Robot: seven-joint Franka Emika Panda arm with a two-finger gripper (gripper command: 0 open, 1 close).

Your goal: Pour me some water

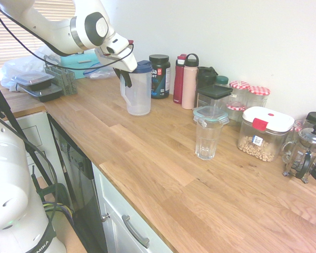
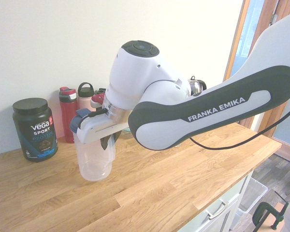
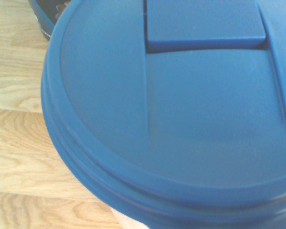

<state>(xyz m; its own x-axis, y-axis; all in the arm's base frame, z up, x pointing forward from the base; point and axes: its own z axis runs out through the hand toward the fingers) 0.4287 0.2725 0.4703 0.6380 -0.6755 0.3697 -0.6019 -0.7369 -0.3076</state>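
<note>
The water isn't discernible inside the jug (image 1: 138, 94) (frosted, blue-lidded); your end effector (image 1: 127, 79) is clamped on its handle, about to let go of it on the worktop (image 1: 147, 153) away from the glass (image 1: 207, 138).

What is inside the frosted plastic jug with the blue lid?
The frosted plastic jug stands under the gripper. Its blue lid covers the top, and the cloudy wall hides the inside. Whether it holds water, or up to what level, cannot be seen.
</note>
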